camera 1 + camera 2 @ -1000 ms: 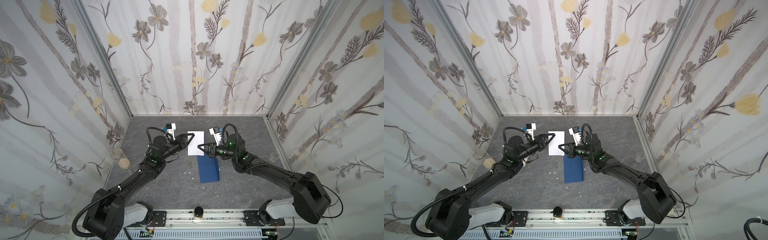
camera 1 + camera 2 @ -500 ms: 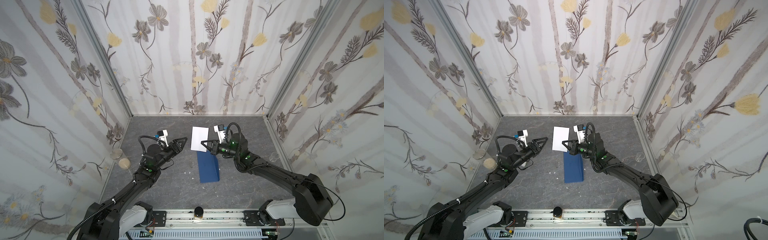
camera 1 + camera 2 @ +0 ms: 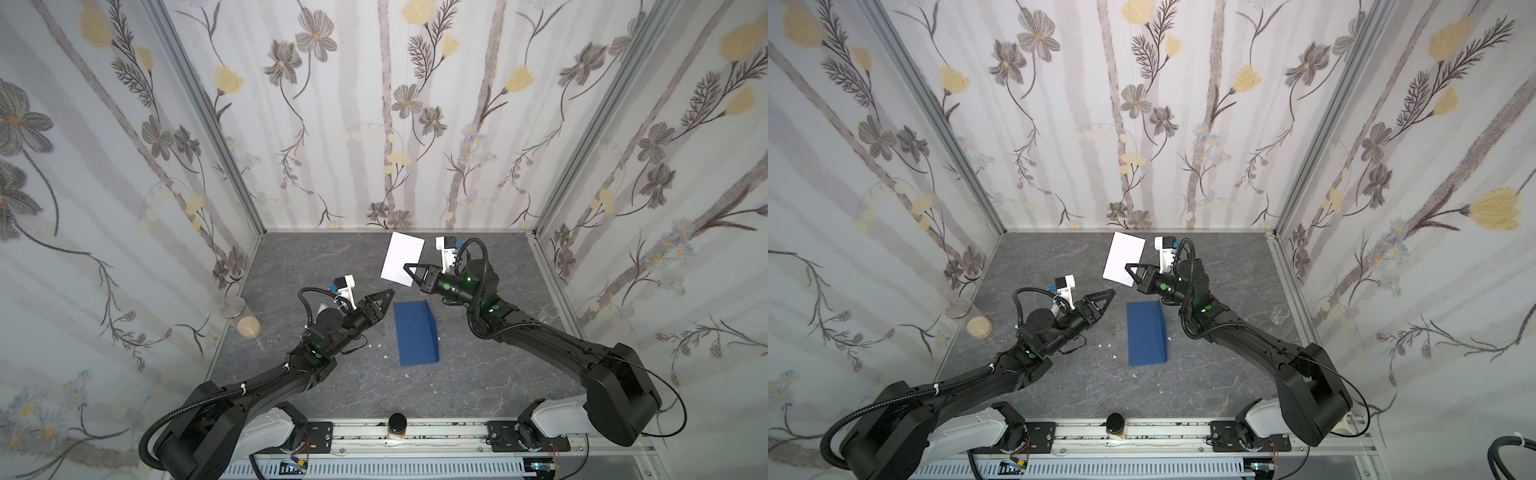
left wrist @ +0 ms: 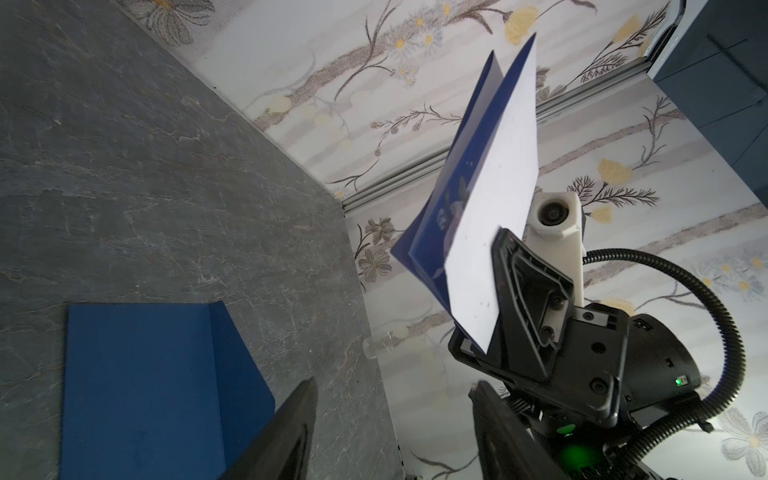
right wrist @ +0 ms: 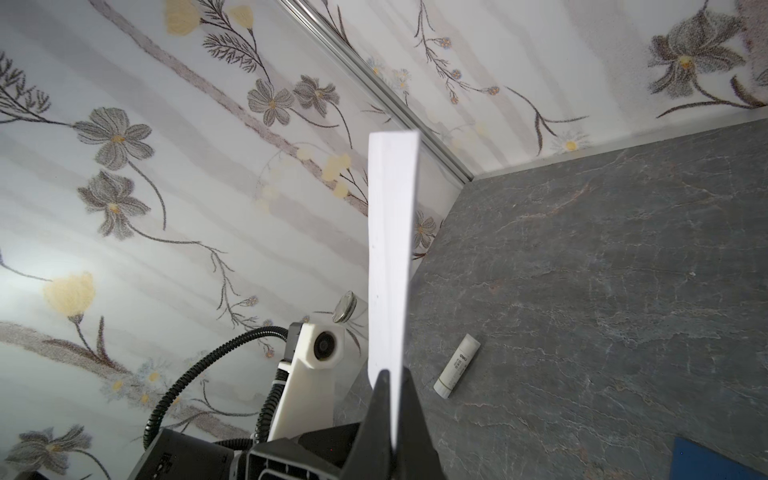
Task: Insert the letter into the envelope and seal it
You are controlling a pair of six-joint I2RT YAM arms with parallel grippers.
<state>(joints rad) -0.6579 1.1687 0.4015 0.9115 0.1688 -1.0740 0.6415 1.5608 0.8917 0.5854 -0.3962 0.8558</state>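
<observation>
Two top views first: the letter [image 3: 402, 257] is held clear of the table [image 3: 316, 257], near the rear wall, white side shown, w/ the right gripper [image 3: 409, 268] clamped on its near edge. The envelope [image 3: 415, 338] is laid flat mid-table, just in front of that gripper, its flap panel seen along the long edge on the right-arm side. The left gripper [image 3: 388, 296] is hovered beside the envelope's far-left corner, not touching it. The same layout is given by letter [image 3: 1123, 255] and envelope [image 3: 1146, 338].

Left wrist view: the left gripper's fingers [image 4: 299, 419] are seen spread apart, nothing btwn them. The envelope [image 4: 145, 386] lies flat on the table. The letter [image 4: 494, 208] is shown folded, white outside, blue print inside.

Right wrist view: the letter [image 5: 390, 249] is seen edge-on, pinched at the fingertips. A glue stick [image 5: 457, 365] lies on the table nearby; one envelope corner [image 5: 719, 461] is visible.
</observation>
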